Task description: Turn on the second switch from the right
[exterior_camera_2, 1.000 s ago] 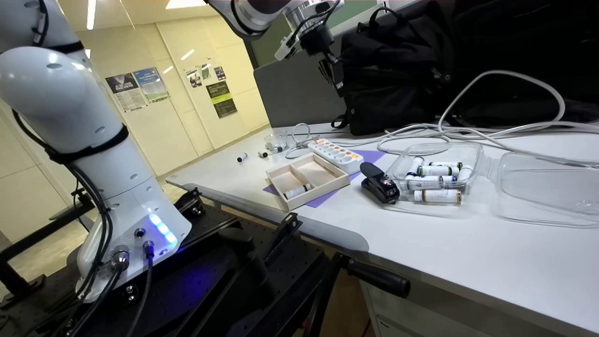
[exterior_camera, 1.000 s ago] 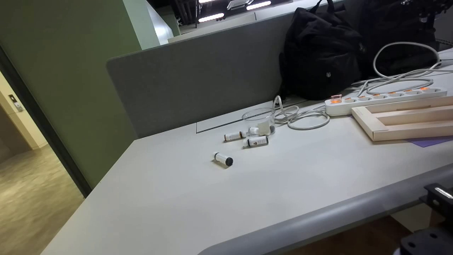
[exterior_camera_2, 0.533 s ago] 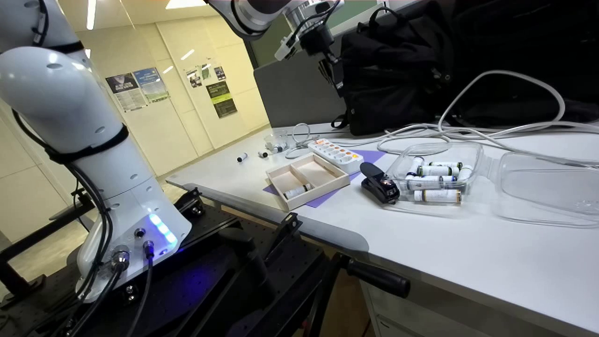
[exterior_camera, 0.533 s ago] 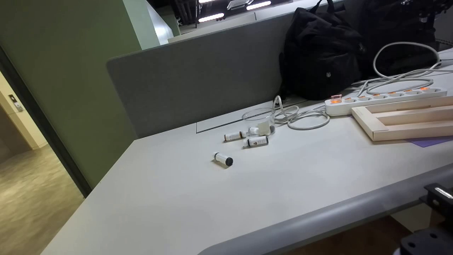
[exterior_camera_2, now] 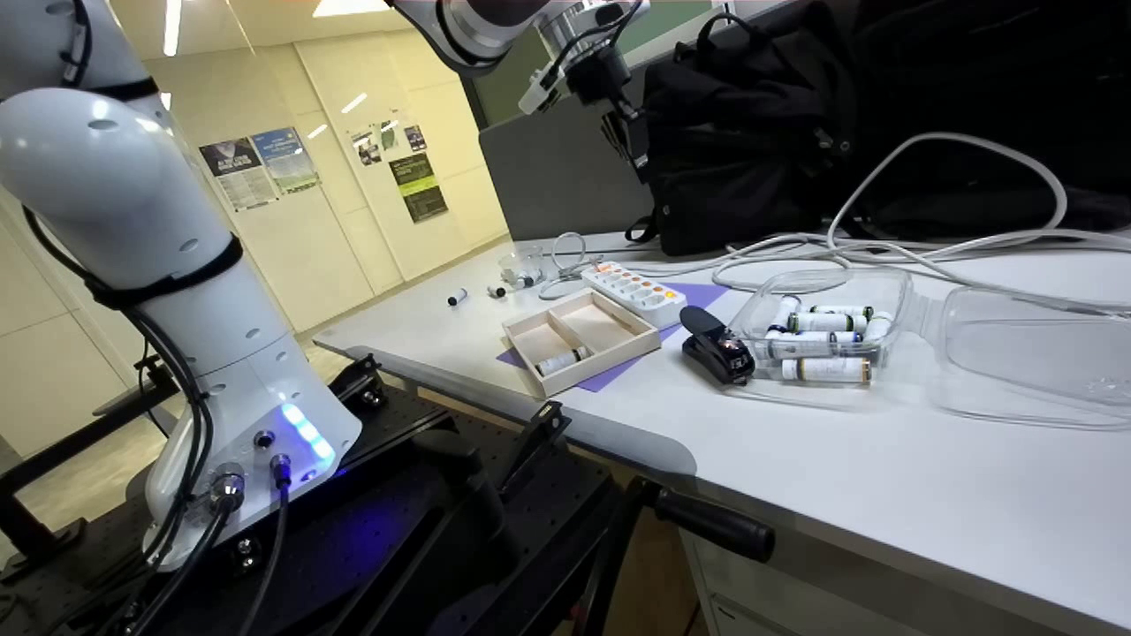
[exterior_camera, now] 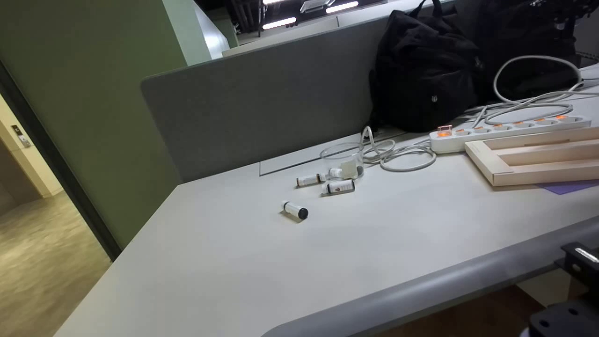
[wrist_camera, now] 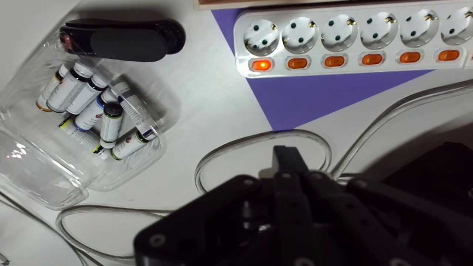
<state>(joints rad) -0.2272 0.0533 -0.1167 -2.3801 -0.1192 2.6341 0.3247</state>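
Note:
A white power strip (wrist_camera: 351, 40) carries a row of sockets and orange switches. In the wrist view the end switch (wrist_camera: 261, 65) glows. The switch beside it (wrist_camera: 298, 63) and several others along the row look unlit. The strip also shows in both exterior views (exterior_camera: 510, 134) (exterior_camera_2: 634, 294). In an exterior view the glowing end switch (exterior_camera: 561, 117) is at the right and a lit, raised master switch (exterior_camera: 443, 132) at the left. My gripper (wrist_camera: 290, 149) is shut with its fingertips together and nothing between them. In an exterior view it hangs well above the table (exterior_camera_2: 642, 172).
A wooden tray (exterior_camera_2: 610, 355) lies beside the strip, over a purple sheet (wrist_camera: 292, 96). A black clip-like object (wrist_camera: 127, 38) and a clear box (wrist_camera: 162, 147) of small bottles stand near. White cables (wrist_camera: 221, 147) loop behind, by black backpacks (exterior_camera: 421, 75).

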